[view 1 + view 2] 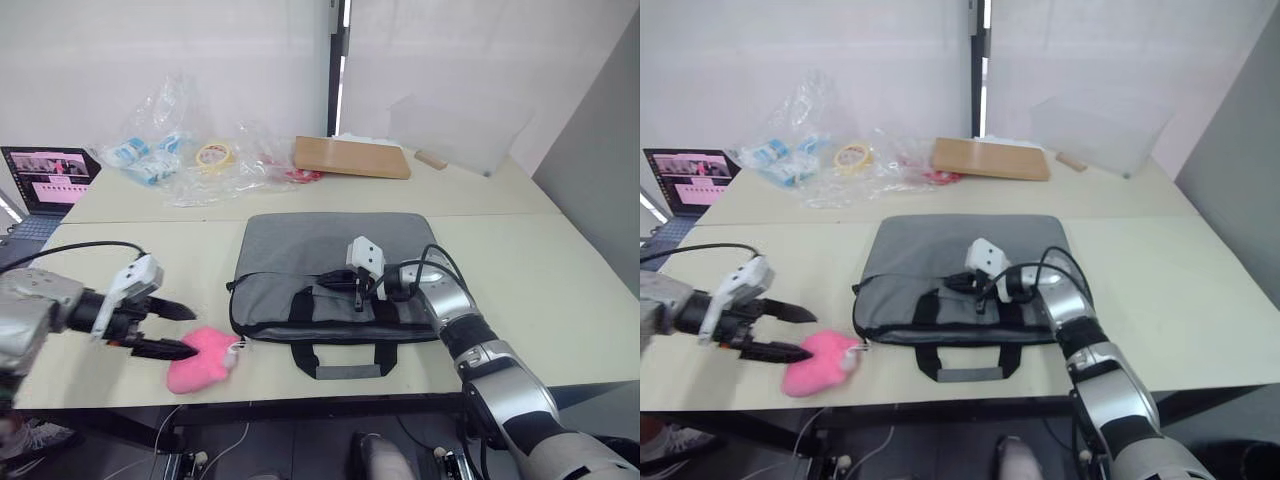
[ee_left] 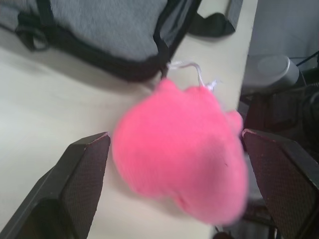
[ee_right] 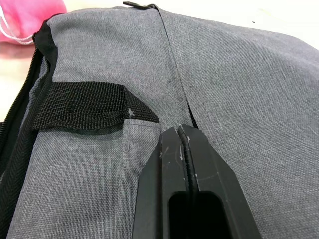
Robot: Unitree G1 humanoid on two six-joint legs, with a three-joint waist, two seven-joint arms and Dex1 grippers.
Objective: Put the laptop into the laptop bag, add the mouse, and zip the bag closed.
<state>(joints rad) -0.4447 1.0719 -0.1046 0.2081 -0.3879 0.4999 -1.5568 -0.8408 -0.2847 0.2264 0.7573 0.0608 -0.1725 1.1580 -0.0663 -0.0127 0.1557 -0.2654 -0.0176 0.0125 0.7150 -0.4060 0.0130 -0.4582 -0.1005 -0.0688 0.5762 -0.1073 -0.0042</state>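
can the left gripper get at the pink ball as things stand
Probably yes. The left gripper is open with a finger on either side of the pink ball, and nothing lies between them. The bag sits just beside the ball, with the ball's thin white cord loop near its edge.

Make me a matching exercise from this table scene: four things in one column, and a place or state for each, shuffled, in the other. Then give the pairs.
Things:
1. laptop bag
2. pink ball
3. tape roll
4. small laptop

Places or states:
A. between the open jaws of the left gripper
B. at the table's far left edge, screen lit
C. flat in the middle, under the shut right gripper
D. among clear plastic bags at the back

Pairs: 1-C, 2-A, 3-D, 4-B
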